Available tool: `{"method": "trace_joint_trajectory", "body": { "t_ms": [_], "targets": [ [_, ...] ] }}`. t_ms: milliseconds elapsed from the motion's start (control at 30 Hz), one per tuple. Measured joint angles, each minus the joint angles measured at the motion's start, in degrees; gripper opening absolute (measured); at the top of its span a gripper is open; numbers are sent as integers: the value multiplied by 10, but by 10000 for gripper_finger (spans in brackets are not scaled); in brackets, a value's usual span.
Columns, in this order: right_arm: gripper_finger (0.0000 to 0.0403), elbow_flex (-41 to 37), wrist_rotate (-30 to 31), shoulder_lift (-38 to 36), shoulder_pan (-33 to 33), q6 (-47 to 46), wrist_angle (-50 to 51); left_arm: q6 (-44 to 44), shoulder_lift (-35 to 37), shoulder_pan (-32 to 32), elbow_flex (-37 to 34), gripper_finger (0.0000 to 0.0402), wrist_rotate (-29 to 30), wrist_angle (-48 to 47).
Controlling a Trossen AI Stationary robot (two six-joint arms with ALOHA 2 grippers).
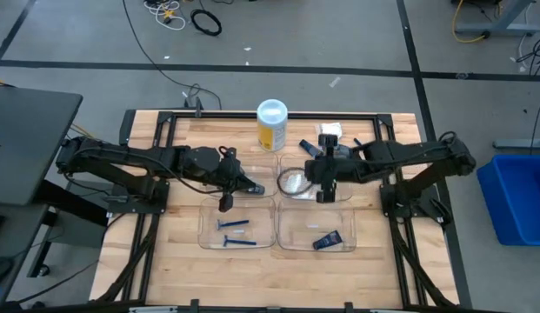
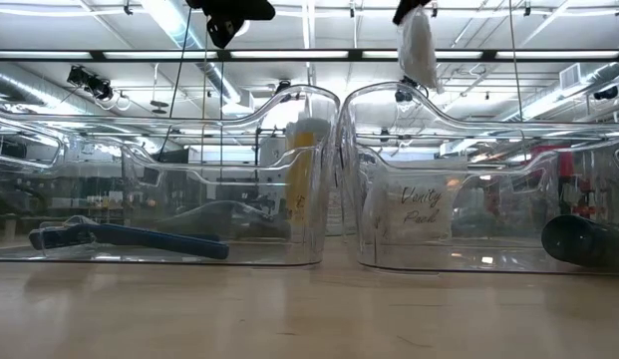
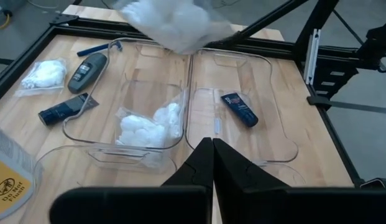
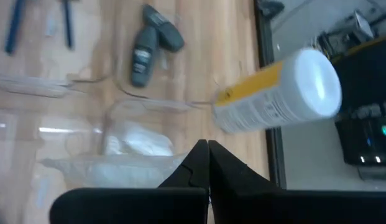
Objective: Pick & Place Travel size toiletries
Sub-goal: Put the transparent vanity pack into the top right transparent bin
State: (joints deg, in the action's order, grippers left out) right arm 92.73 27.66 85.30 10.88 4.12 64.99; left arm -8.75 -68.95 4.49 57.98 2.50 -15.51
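Observation:
My right gripper [image 2: 413,10] is shut on a white crinkly packet [image 2: 419,48], high over the right-hand clear trays [image 1: 317,230]. A second white packet [image 3: 149,127] lies in the far right tray, and a dark blue tube [image 3: 240,109] lies in the near right tray. Two blue razors [image 1: 236,233] lie flat in the near left tray. My left gripper [image 3: 212,146] is shut on nothing and hovers over the middle of the trays. Loose on the far right of the table lie a packet [image 3: 43,74], a grey stick [image 3: 87,71], a tube [image 3: 62,109] and a razor [image 3: 96,46]. My right gripper pinches the packet by its upper edge [image 2: 415,22] between its two fingers, which slant down from above. The packet hangs below the fingers, clear of the trays and the table. In the right wrist view its clear film [image 4: 118,163] spreads out beside the fingertips.
A tall yellow canister with a white lid [image 1: 271,124] stands at the far middle of the table, just behind the trays. Two grey sticks [image 4: 152,43] lie in the far left tray in the right wrist view. The black frame rail [image 1: 270,113] runs along the far edge.

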Motion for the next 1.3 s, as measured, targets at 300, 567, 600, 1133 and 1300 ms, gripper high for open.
{"method": "trace_joint_trajectory", "body": {
  "t_ms": [300, 567, 600, 1133, 1300],
  "targets": [
    [0, 0, -48, 0, -82, 23, 9, 0, 0, 0, 0, 4, 27, 0],
    [0, -1, -74, 0, -126, 23, 9, 0, 0, 0, 0, 5, 29, 0],
    [0, -5, -75, 0, -130, 21, 8, 0, 0, 0, 0, 4, 29, 0],
    [0, -224, -129, 1, -154, 15, -78, 0, 0, 0, 0, 6, 40, 0],
    [0, -270, -129, 1, -154, 26, -99, -1, 0, 0, 0, 4, 43, 0]
  ]
}}
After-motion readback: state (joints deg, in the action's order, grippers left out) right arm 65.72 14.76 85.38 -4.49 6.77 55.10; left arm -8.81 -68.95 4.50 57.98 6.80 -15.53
